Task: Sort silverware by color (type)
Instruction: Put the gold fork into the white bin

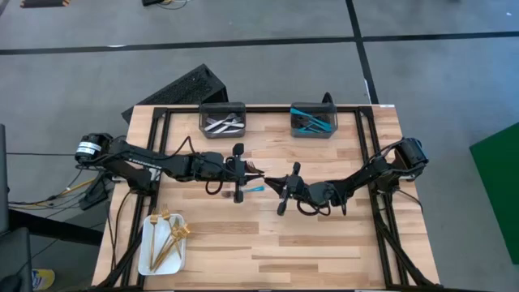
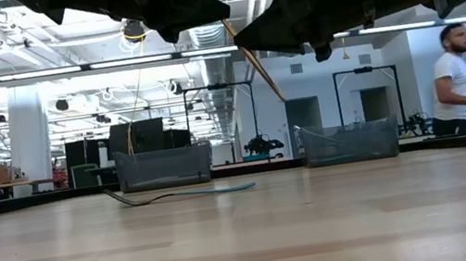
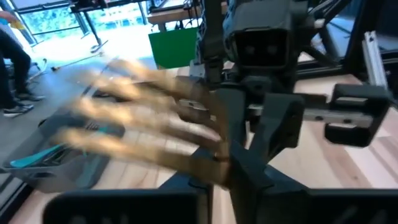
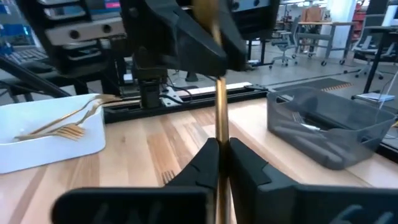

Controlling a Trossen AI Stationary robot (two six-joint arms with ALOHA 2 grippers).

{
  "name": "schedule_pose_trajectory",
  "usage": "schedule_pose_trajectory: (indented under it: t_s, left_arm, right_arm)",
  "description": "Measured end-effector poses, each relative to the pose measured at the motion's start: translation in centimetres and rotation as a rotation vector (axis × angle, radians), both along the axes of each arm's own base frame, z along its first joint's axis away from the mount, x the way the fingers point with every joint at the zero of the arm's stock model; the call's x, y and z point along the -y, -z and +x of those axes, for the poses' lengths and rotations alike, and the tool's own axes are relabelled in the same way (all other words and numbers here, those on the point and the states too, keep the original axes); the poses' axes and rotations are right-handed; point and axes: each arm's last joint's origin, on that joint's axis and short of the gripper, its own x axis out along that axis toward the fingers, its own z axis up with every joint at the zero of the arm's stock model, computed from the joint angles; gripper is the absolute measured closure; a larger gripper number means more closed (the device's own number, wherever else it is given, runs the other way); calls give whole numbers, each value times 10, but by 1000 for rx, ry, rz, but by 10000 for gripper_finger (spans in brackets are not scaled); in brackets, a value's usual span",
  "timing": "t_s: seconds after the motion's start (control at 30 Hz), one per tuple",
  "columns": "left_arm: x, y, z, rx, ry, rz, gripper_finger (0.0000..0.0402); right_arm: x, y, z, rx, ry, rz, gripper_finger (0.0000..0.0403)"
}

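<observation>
A gold fork [image 2: 244, 49] hangs slanted above the middle of the table, between my two grippers. My left gripper [image 1: 246, 172] comes from the table's left and is shut on the fork's upper end. My right gripper [image 1: 282, 188] comes from the right and is shut on its handle. A turquoise-handled utensil [image 1: 255, 188] lies flat on the wood under them. More gold forks [image 1: 168, 235] lie in a white tray [image 1: 146, 259] at the near left. Silver pieces [image 1: 223, 123] and turquoise pieces [image 1: 312, 123] lie in two dark bins at the far edge. My left gripper has the gold fork's upper end [image 4: 205, 15] between its two fingers, reaching level from the table's left. The fork slants down and away from it, clear of the table. Which part of that end it has is blurred in its own wrist view. My right gripper pinches the fork's slim handle [image 4: 219, 127] between its two fingers [image 4: 245, 165], which lie across it and reach level from the table's right. The handle's free end [image 2: 282, 95] sticks out below the fingers. The fork is lifted clear of the table.
The silver bin [image 1: 203, 109] and the turquoise bin [image 1: 293, 109] stand side by side at the far edge. Bare wood spreads across the table's near half, right of the tray. A person [image 2: 460, 80] stands in the room beyond the table.
</observation>
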Motion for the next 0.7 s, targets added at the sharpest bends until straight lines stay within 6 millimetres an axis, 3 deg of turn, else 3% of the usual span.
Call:
schedule_pose_trajectory:
  t_s: [0.17, 0.3, 0.5, 0.7]
  left_arm:
    - [1, 2, -1, -25, 5, 2, 395]
    - [2, -2, -14, -216, -13, 8, 398]
    - [18, -23, -60, -591, -82, -124, 398]
    - [40, -34, -108, -851, -1, -460, 389]
  right_arm:
    - [0, 0, 0, 2, 5, 6, 309]
    - [-1, 5, -1, -34, -4, 30, 260]
    - [4, 12, 2, -83, -91, 120, 214]
    - [14, 6, 19, -157, -139, 157, 216]
